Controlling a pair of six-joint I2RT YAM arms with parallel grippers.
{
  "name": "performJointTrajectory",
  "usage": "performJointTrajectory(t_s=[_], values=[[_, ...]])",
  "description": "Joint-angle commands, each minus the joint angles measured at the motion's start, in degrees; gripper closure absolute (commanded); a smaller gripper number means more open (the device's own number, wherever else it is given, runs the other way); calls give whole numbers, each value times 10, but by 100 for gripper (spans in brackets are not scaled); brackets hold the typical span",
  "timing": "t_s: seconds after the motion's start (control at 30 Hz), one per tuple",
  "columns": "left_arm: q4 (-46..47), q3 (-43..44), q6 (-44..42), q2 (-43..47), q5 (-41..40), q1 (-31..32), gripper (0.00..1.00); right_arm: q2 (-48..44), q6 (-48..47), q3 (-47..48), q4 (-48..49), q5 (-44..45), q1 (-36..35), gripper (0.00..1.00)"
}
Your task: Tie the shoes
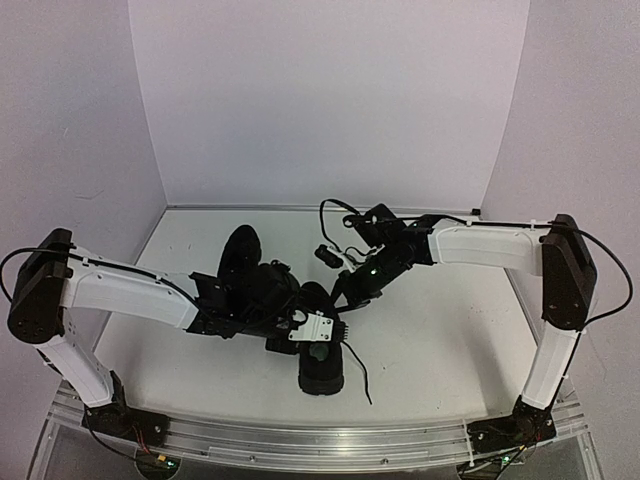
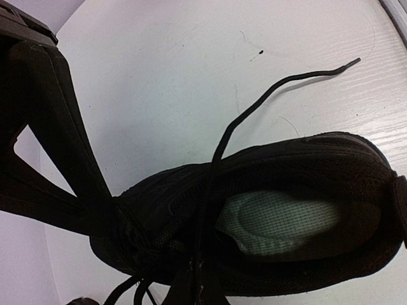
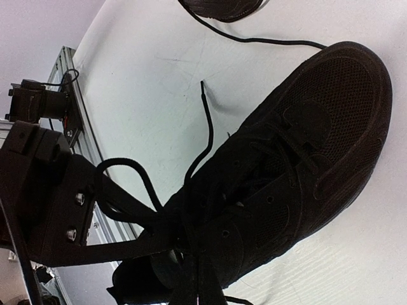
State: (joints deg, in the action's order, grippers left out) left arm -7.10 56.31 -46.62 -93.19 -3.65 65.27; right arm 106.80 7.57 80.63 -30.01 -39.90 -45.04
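Two black shoes lie on the white table. One shoe (image 1: 242,256) sits between the arms, toe to the far left; it fills the left wrist view (image 2: 299,171), showing a pale insole (image 2: 280,219), and the right wrist view (image 3: 305,146). My left gripper (image 1: 308,308) (image 2: 191,289) is shut on a thin black lace (image 2: 254,105) that runs over the collar to a free tip on the table. My right gripper (image 1: 342,292) (image 3: 200,286) is shut on lace at the eyelets, beside a lace loop (image 3: 121,184). The other shoe (image 1: 322,372) (image 3: 222,6) lies farther back, to the left, its lace trailing.
The right arm's black fingers (image 2: 70,146) cross the left of the left wrist view, and the left arm's black finger (image 3: 51,216) reaches in from the left of the right wrist view. A metal rail (image 1: 320,440) borders the near table edge. White walls enclose the table (image 1: 450,350).
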Motion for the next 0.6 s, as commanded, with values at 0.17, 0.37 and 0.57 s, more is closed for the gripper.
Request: performJointTrajectory(t_s=[0.17, 0.37, 0.57], values=[[69, -8, 38, 32, -29, 2, 100, -33, 2, -9, 11, 4, -3, 100], [89, -4, 46, 15, -47, 1, 100, -45, 8, -15, 18, 2, -3, 100], [104, -6, 53, 13, -68, 0, 100, -48, 13, -20, 23, -2, -3, 100]])
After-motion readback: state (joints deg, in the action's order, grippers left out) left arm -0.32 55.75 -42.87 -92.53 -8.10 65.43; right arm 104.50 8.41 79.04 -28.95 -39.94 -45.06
